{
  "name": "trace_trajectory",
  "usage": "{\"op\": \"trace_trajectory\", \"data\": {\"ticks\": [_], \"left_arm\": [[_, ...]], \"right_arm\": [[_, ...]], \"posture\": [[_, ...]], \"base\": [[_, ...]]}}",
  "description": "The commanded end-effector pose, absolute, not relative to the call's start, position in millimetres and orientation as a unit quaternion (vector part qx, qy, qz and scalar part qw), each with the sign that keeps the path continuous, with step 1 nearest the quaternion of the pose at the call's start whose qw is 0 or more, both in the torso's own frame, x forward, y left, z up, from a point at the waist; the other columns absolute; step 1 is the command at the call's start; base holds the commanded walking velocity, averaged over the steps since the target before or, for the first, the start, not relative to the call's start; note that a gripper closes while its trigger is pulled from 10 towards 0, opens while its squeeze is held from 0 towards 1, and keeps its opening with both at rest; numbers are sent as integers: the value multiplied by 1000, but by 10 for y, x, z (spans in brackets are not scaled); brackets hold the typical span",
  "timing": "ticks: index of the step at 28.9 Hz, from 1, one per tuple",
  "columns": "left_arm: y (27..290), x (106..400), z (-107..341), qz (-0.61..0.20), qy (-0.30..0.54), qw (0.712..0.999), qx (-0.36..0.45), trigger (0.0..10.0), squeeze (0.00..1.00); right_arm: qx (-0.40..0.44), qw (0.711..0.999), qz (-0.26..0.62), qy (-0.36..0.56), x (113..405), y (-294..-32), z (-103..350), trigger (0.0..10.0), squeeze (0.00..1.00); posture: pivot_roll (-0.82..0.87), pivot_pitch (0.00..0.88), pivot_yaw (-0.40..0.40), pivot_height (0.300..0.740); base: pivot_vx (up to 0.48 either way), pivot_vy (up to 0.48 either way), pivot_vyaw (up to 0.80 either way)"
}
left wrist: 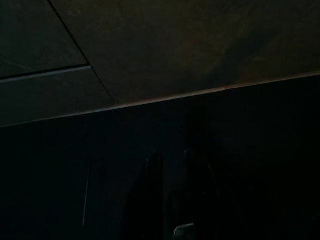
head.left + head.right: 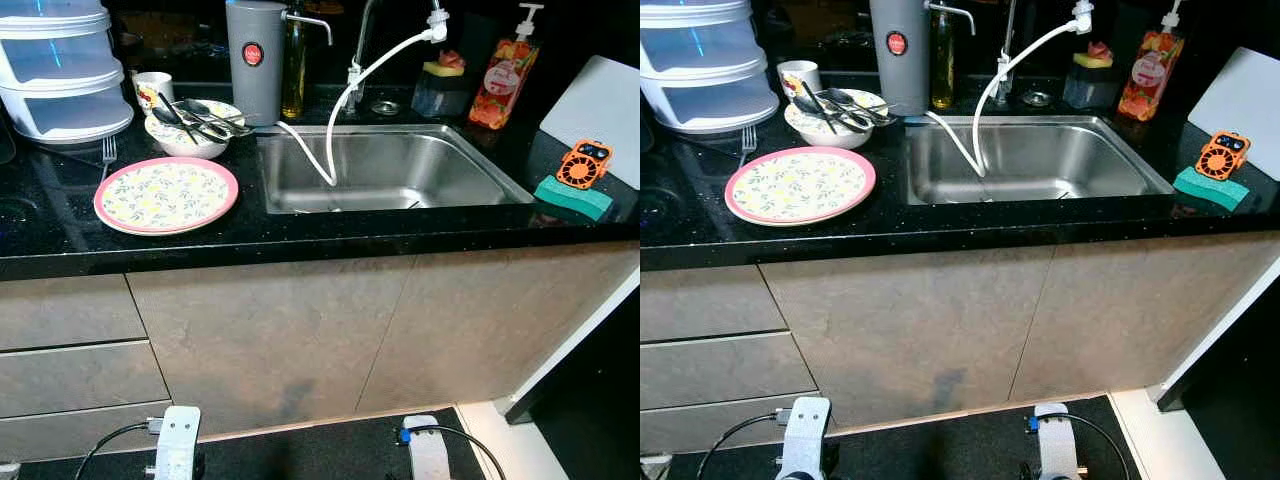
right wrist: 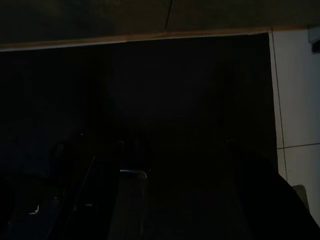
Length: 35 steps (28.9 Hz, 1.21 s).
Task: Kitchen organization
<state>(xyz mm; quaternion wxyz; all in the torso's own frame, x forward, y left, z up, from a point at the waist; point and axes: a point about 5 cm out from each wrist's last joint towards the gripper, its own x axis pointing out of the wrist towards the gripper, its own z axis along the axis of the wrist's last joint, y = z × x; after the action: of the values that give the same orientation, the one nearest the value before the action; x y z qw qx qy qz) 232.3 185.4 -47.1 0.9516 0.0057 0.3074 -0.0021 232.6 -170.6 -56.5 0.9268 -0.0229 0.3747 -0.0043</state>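
A black speckled stone countertop (image 2: 300,232) over beige cabinet fronts is faced, with a stainless steel sink basin (image 2: 385,170) set in it as the landmark. A white hose (image 2: 345,105) is hung from the tap into the basin, which is otherwise seen bare. Left of the sink, a stack of translucent white plastic containers (image 2: 62,70) is placed at the far corner. A tall grey cylindrical jug (image 2: 256,60) is stood just behind the sink's left rim. A pink-rimmed floral plate (image 2: 166,194) is laid left of the sink, near the counter edge. A white bowl (image 2: 190,135) loaded with dark utensils is seen behind the plate, a small mug (image 2: 152,90) beyond it, a fork (image 2: 108,152) beside it. Right of the sink, a green sponge (image 2: 572,197) with an orange gadget on it is set.

Both arms are hung low by the floor; whether the left and right gripper fingers are open or closed cannot be told from the dark wrist views. Organization is judged not yet begun: nothing is held, and the dishes left of the sink are untouched.
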Motion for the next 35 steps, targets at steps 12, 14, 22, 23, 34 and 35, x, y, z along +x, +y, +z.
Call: {"op": "trace_trajectory", "data": {"ticks": [12,14,22,23,34,35], "left_arm": [[1898,2259,-520,1,325,946,11,10000,0],[1911,2257,-521,5,326,945,10,10000,0],[1928,2229,-535,8,329,944,9,10000,0],[1930,2224,-538,7,329,944,10,10000,0],[1924,2257,-520,7,327,945,12,10000,0],[1924,2257,-520,7,327,945,12,10000,0]], "right_arm": [[-18,922,-11,386,2280,-1736,-596,10000,0],[-18,922,-10,387,2287,-1727,-594,10000,0],[-17,921,-10,388,2298,-1680,-593,10000,0],[-16,921,-10,388,2296,-1671,-595,10000,0],[-14,921,-5,390,2263,-1559,-621,10000,0],[-14,921,-5,390,2263,-1559,-621,10000,0]], "posture": [[10,97,-40,740],[14,114,-40,740],[10,118,-37,740],[8,114,-38,740],[12,115,-39,740],[12,115,-39,740]], "base": [[0,0,0],[0,0,0],[0,0,0],[0,0,0],[0,0,0],[0,0,0]]}}
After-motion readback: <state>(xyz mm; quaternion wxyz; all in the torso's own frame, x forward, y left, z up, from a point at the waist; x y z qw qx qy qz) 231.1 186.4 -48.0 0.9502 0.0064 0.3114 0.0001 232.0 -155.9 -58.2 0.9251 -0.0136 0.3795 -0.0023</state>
